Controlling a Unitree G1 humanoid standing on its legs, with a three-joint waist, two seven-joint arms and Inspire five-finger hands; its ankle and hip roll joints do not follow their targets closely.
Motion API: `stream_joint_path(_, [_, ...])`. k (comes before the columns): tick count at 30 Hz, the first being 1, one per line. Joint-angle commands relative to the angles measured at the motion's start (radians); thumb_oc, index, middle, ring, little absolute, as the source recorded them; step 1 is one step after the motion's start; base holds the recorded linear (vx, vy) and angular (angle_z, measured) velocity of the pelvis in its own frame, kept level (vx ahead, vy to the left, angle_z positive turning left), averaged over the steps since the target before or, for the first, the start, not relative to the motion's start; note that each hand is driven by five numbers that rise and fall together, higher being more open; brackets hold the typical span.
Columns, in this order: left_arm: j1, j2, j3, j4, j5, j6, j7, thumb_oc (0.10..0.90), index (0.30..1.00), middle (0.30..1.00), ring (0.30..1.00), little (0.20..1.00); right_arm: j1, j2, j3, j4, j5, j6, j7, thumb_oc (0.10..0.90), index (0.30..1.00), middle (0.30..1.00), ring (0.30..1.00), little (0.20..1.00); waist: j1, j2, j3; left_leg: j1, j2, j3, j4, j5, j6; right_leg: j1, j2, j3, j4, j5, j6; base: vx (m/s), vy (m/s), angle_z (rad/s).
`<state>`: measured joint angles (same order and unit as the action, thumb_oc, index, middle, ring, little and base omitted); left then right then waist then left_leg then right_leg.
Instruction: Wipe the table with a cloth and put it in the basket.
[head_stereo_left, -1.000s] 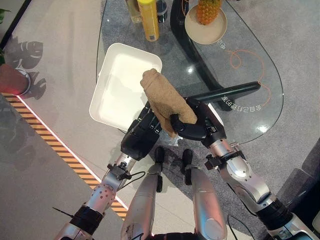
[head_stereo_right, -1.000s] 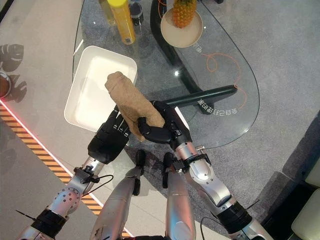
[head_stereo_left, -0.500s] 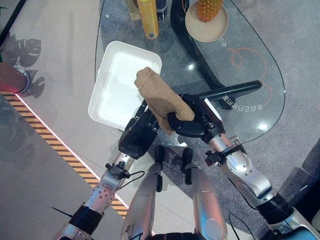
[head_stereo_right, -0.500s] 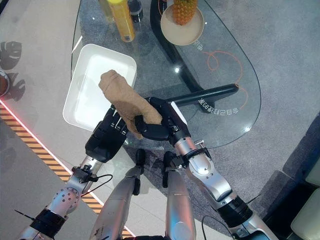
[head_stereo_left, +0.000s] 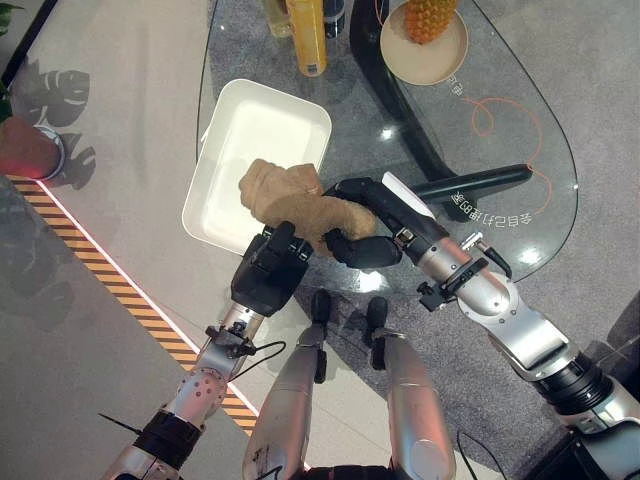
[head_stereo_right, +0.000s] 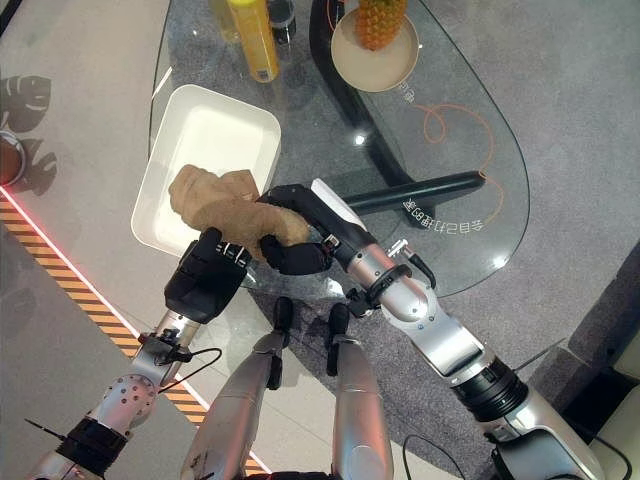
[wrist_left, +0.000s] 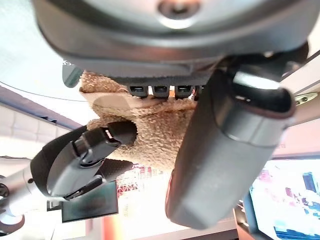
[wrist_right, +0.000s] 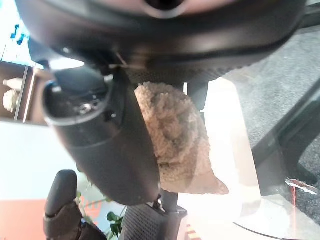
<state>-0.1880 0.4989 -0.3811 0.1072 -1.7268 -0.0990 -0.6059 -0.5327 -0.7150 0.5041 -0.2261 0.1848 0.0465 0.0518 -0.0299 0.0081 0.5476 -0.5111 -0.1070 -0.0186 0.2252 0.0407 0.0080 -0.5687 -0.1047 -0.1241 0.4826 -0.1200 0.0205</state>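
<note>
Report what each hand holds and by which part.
The right hand clamps the near end of the brown cloth, thumb and fingers curled round it. The left hand supports the cloth's middle from below, over the white basket.

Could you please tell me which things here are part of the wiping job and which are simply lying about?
Job in hand:
brown cloth, gripped by right hand, left hand at its middle
white basket, cloth's far end over it
glass table

Lying about:
pineapple on its plate
yellow bottle
</note>
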Motion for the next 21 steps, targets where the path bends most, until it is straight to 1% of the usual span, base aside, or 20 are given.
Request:
stream_joint_path(1, [-0.140, -0.032, 0.085, -0.307, -0.159, -0.081, -0.174, 0.800, 0.900, 0.900, 0.900, 0.900, 0.005, -0.035, 0.114, -0.079, -0.052, -0.015, 0.110, 0.100, 0.300, 0.300, 0.300, 0.200, 0.016, -0.019, -0.028, -0.067, 0.002, 0.039, 0.169, -0.080, 0.012, 0.066, 0.068, 0.099, -0.193, 0.095, 0.020, 0.00, 0.000, 0.00])
stream_joint_path(4, [-0.153, -0.057, 0.092, -0.299, -0.200, -0.094, -0.141, 0.800, 0.900, 0.900, 0.900, 0.900, -0.016, -0.030, 0.125, -0.065, -0.051, -0.019, 0.114, 0.100, 0.300, 0.300, 0.300, 0.200, 0.019, -0.027, -0.028, -0.065, 0.000, 0.037, 0.165, -0.080, 0.012, 0.064, 0.070, 0.099, -0.191, 0.094, 0.021, 0.00, 0.000, 0.00])
stream_joint_path(6, [-0.162, -0.071, 0.097, -0.295, -0.244, -0.098, -0.150, 0.800, 0.900, 0.900, 0.900, 0.900, -0.026, -0.025, 0.127, -0.062, -0.056, -0.017, 0.124, 0.100, 0.300, 0.300, 0.300, 0.200, 0.020, -0.030, -0.028, -0.069, 0.000, 0.035, 0.164, -0.079, 0.011, 0.060, 0.071, 0.099, -0.191, 0.095, 0.021, -0.01, -0.015, 0.04])
stream_joint_path(9, [-0.165, -0.105, 0.110, -0.297, -0.245, -0.104, -0.173, 0.800, 0.900, 0.900, 0.900, 0.900, -0.039, -0.019, 0.131, -0.055, -0.055, -0.017, 0.135, 0.100, 0.300, 0.300, 0.300, 0.200, 0.023, -0.037, -0.028, -0.065, -0.001, 0.033, 0.160, -0.079, 0.010, 0.063, 0.073, 0.099, -0.193, 0.093, 0.021, 0.00, -0.007, 0.04])
stream_joint_path(12, [-0.175, -0.126, 0.119, -0.297, -0.245, -0.115, -0.171, 0.800, 0.900, 0.900, 0.900, 0.900, -0.052, -0.013, 0.131, -0.049, -0.054, -0.020, 0.148, 0.100, 0.300, 0.300, 0.300, 0.200, 0.026, -0.043, -0.028, -0.062, 0.000, 0.031, 0.157, -0.079, 0.009, 0.061, 0.074, 0.098, -0.190, 0.094, 0.021, 0.00, -0.022, 0.06])
stream_joint_path(17, [-0.200, -0.151, 0.134, -0.283, -0.245, -0.130, -0.107, 0.800, 0.900, 0.900, 0.900, 0.900, -0.069, 0.003, 0.129, -0.029, -0.054, -0.023, 0.152, 0.100, 0.300, 0.300, 0.300, 0.200, 0.027, -0.054, -0.028, -0.056, 0.000, 0.028, 0.151, -0.081, 0.007, 0.060, 0.078, 0.097, -0.189, 0.094, 0.023, 0.00, -0.006, 0.00])
stream_joint_path(18, [-0.203, -0.154, 0.137, -0.274, -0.245, -0.135, -0.094, 0.698, 0.813, 0.813, 0.813, 0.798, -0.070, 0.006, 0.127, -0.025, -0.057, -0.026, 0.155, 0.100, 0.300, 0.300, 0.300, 0.200, 0.027, -0.056, -0.028, -0.057, 0.000, 0.028, 0.150, -0.081, 0.006, 0.058, 0.078, 0.096, -0.188, 0.094, 0.023, 0.00, 0.000, 0.00])
stream_joint_path(19, [-0.203, -0.155, 0.140, -0.270, -0.245, -0.138, -0.082, 0.435, 0.587, 0.587, 0.587, 0.535, -0.070, 0.010, 0.124, -0.025, -0.060, -0.025, 0.161, 0.100, 0.300, 0.300, 0.300, 0.200, 0.027, -0.057, -0.028, -0.056, -0.001, 0.027, 0.150, -0.082, 0.006, 0.058, 0.079, 0.096, -0.188, 0.094, 0.024, 0.00, 0.000, 0.00])
stream_joint_path(20, [-0.203, -0.154, 0.142, -0.269, -0.245, -0.138, -0.079, 0.407, 0.564, 0.564, 0.564, 0.507, -0.070, 0.010, 0.123, -0.026, -0.060, -0.025, 0.162, 0.100, 0.300, 0.300, 0.300, 0.200, 0.027, -0.058, -0.028, -0.056, -0.001, 0.027, 0.149, -0.082, 0.006, 0.058, 0.079, 0.096, -0.188, 0.094, 0.024, 0.00, 0.000, 0.00])
stream_joint_path(21, [-0.204, -0.153, 0.147, -0.265, -0.245, -0.141, -0.072, 0.193, 0.380, 0.380, 0.380, 0.293, -0.069, 0.010, 0.119, -0.028, -0.062, -0.024, 0.166, 0.100, 0.300, 0.300, 0.300, 0.200, 0.027, -0.058, -0.028, -0.055, 0.000, 0.027, 0.147, -0.082, 0.005, 0.057, 0.078, 0.096, -0.189, 0.094, 0.025, 0.00, 0.000, 0.00])
